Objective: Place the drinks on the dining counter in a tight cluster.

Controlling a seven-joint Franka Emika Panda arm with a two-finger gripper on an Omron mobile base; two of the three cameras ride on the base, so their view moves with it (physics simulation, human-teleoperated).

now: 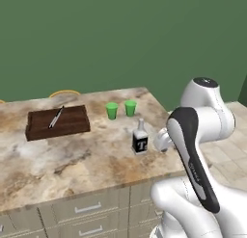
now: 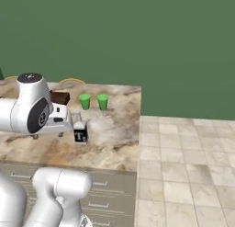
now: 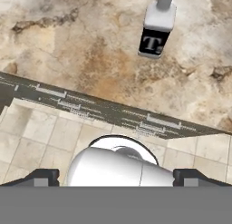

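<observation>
One of the drinks, a dark squat bottle with a white "T" label (image 1: 140,141) (image 2: 80,132) (image 3: 157,31), stands upright on the dining counter (image 1: 72,160) (image 2: 114,143) (image 3: 90,51) near its right end. My gripper (image 3: 116,177) hangs open above the counter's front edge, with nothing between its fingertips (image 3: 43,177). The bottle is further in over the stone, apart from the gripper. In the left base view my own forearm hides the hand's far side just right of the bottle.
Two green cups (image 1: 112,110) (image 1: 130,108) stand behind the bottle. A dark wooden tray (image 1: 58,122) with a knife (image 1: 56,117) lies at the back left. Drawers (image 1: 87,208) run under the counter's overhang, and tiled floor (image 2: 183,166) lies to the right.
</observation>
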